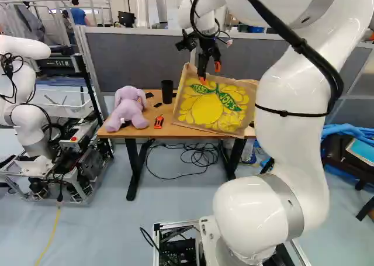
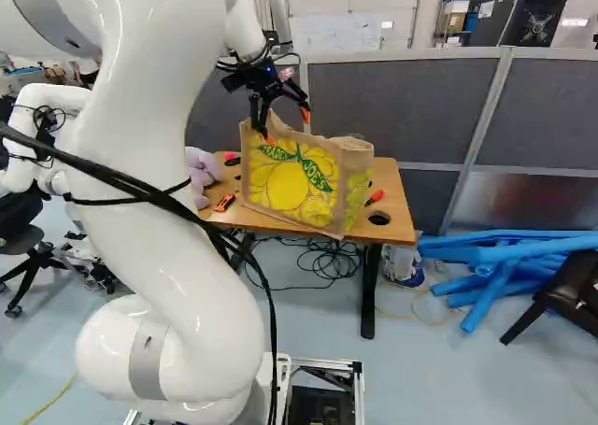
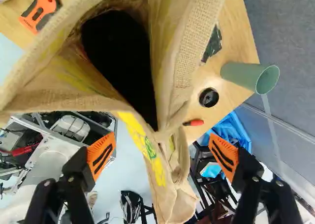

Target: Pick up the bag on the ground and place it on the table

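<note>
"How does the pincer (image 3: pixel 162 155) stand?"

"Fingers apart, part of the bag (image 1: pixel 215 105) between them, nothing clamped."

"And the bag?"

"On the counter (image 2: pixel 397 210), right of centre in the upper half of the left base view. Its mouth gapes; it's dark inside, and I can't tell what's in there."

"How will it handle?"

"Coarse cloth, I'd say: light if empty, grippy, hard to break. The walls keep some shape but should fold under a pinch."

"Where to take it?"

"If it needs shifting, the upper rim, fingers either side of one wall."
</note>
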Controlling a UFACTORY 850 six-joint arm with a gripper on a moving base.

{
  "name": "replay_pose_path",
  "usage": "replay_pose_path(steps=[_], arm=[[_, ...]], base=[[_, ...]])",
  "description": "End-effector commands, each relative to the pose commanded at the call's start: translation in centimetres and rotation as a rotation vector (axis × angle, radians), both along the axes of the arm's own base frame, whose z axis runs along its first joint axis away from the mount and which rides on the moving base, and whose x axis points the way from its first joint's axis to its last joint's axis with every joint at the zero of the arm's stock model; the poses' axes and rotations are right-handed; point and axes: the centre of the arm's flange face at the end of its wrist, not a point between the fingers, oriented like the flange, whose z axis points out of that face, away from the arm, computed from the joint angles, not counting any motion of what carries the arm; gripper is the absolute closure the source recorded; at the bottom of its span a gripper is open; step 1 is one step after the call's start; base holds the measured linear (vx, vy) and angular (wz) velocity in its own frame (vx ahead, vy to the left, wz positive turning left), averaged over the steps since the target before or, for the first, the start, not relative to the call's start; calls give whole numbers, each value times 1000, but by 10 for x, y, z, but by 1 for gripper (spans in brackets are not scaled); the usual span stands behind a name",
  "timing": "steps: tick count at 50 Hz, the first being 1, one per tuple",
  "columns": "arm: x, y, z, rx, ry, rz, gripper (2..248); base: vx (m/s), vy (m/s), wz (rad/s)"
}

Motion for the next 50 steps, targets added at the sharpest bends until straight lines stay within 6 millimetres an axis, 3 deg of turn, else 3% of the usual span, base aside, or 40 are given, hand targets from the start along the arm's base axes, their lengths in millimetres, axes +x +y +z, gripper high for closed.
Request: replay_pose_path(steps=[50], arm=[[-28,-2,68,10,-127,0,3]], base=[[0,0,0]])
